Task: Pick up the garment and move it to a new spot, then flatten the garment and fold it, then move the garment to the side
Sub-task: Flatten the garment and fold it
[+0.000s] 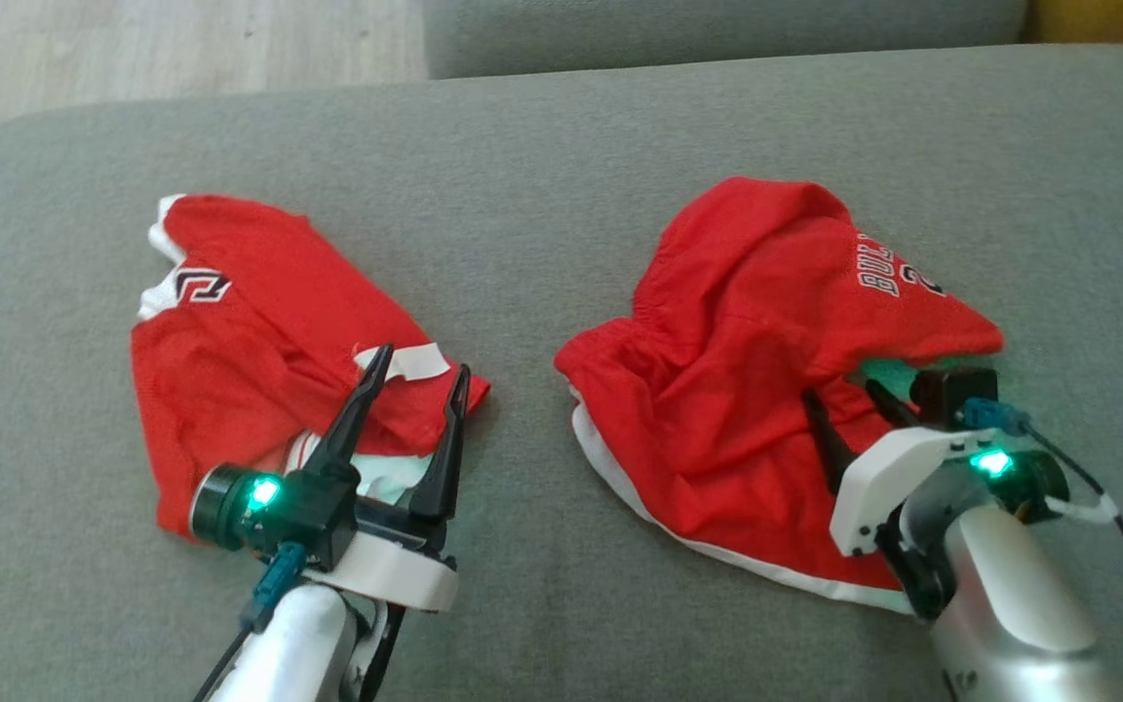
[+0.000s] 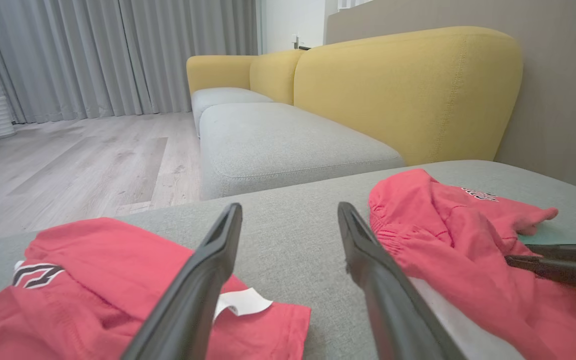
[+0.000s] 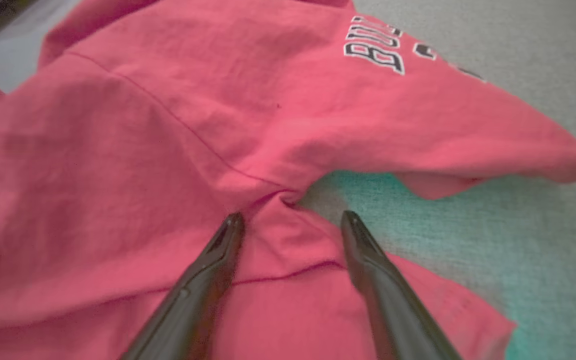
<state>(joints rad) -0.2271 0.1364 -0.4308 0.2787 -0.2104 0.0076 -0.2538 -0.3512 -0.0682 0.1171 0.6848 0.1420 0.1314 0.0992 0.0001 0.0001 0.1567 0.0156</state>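
Note:
A crumpled red garment (image 1: 747, 370) with white trim and "BULLS" lettering lies on the right of the grey cushion (image 1: 561, 156). My right gripper (image 1: 841, 392) is open low over its near right part. In the right wrist view this gripper (image 3: 293, 216) has its tips at a pinched fold of that cloth (image 3: 168, 150), with nothing clamped. A second red garment (image 1: 250, 341) with a white tag lies on the left. My left gripper (image 1: 425, 359) stands open above its right edge. In the left wrist view this gripper (image 2: 290, 207) points over bare cushion between the two garments.
Another grey seat cushion (image 2: 278, 140) with a yellow sofa back (image 2: 408, 90) lies beyond the near cushion's far edge. Wooden floor (image 2: 68, 160) and grey curtains (image 2: 93, 55) are to the left. Bare cushion runs between and behind the garments.

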